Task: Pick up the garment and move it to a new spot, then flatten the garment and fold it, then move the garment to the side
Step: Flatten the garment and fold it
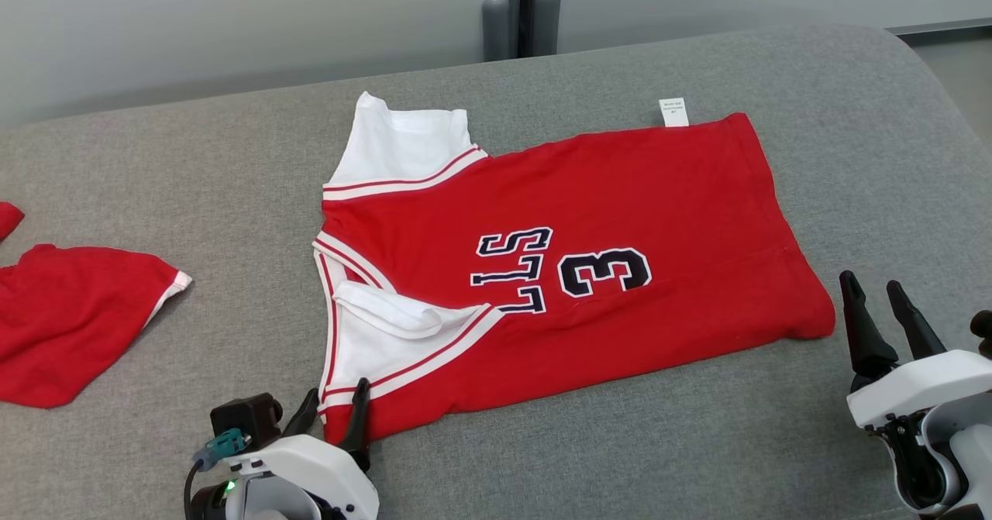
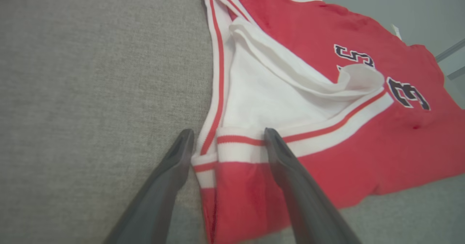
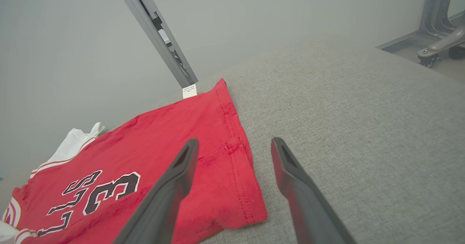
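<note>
The garment is a red jersey with white, red-striped trim and dark "LLS 3" lettering. It lies spread sideways on the grey cushion, neck to the left, hem to the right. My left gripper is open at the near-left corner. In the left wrist view its fingers straddle the striped shoulder edge of the garment. Open as well, my right gripper hovers just right of the hem's near corner. The right wrist view puts that hem between and left of the gripper.
A second red cloth with a white edge lies at the far left of the grey cushion. A white tag sticks out from the garment's far edge. Grey posts stand behind the cushion, and a wheeled frame stands on the floor.
</note>
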### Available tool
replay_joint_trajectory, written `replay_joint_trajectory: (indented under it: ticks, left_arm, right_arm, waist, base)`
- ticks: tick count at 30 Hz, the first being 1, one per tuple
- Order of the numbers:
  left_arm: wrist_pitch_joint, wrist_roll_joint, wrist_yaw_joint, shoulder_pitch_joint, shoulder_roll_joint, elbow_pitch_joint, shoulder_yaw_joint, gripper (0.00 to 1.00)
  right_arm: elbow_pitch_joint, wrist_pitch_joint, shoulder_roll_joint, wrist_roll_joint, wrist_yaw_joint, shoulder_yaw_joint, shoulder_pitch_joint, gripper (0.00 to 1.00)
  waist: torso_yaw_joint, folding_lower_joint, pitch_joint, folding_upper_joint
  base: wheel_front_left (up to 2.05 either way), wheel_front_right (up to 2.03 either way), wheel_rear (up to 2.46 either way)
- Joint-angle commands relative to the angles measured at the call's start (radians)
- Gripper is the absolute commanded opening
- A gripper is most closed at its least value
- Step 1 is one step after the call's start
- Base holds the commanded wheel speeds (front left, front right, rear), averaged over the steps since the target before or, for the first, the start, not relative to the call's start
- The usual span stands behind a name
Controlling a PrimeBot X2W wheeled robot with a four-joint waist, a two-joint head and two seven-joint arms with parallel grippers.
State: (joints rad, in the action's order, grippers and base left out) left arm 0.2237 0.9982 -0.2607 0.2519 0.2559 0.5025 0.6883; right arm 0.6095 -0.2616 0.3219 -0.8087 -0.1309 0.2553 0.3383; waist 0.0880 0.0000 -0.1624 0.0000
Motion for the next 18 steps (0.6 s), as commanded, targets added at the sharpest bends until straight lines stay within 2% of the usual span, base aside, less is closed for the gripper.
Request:
replay_joint_trajectory:
  ticks: [1,5,6,7,8,9,14,18]
  left_arm:
    - [-0.010,0.010,0.000,0.006,0.001,0.023,-0.002,1.00]
    - [-0.017,0.011,0.008,0.015,-0.005,0.044,0.002,1.00]
    - [-0.020,0.014,0.012,0.016,-0.007,0.050,0.003,0.84]
    - [-0.023,0.014,0.015,0.018,-0.008,0.055,0.006,0.57]
    - [-0.026,0.014,0.022,0.021,-0.010,0.060,0.009,0.24]
    - [-0.027,0.015,0.025,0.024,-0.012,0.065,0.012,0.00]
    - [-0.015,0.015,0.049,0.039,-0.009,0.073,0.008,0.00]
    - [0.014,-0.027,0.056,0.062,0.013,0.054,0.008,0.00]
  right_arm:
    - [-0.006,-0.005,0.010,-0.004,0.000,-0.001,-0.011,1.00]
    - [-0.010,-0.005,0.014,-0.003,0.000,0.001,-0.014,1.00]
    - [-0.010,-0.005,0.015,-0.003,0.000,0.001,-0.014,1.00]
    - [-0.010,-0.005,0.015,-0.003,0.000,0.000,-0.013,1.00]
    - [-0.008,-0.005,0.017,0.000,0.000,-0.001,-0.012,1.00]
    - [-0.006,-0.005,0.018,0.005,0.000,-0.003,-0.012,1.00]
    - [0.004,-0.005,0.016,0.021,0.000,-0.013,-0.011,1.00]
    - [0.036,0.007,0.001,0.025,0.000,-0.027,-0.011,1.00]
  waist:
    - [0.002,0.0000,-0.002,0.0000]
    - [0.003,0.0000,-0.005,0.0000]
    - [0.003,0.0000,-0.006,0.0000]
    - [0.003,0.0000,-0.007,0.0000]
    - [0.003,0.0000,-0.008,0.0000]
    - [0.003,0.0000,-0.008,0.0000]
    - [-0.002,0.0000,-0.009,0.0000]
    - [-0.009,0.0000,-0.007,0.0000]
  base:
    - [0.00,0.00,0.00]
    - [0.00,0.00,0.00]
    - [0.00,0.00,0.00]
    - [0.00,0.00,0.00]
    - [0.00,0.00,0.00]
    - [0.00,0.00,0.00]
    - [0.00,0.00,0.00]
    - [0.00,0.00,0.00]
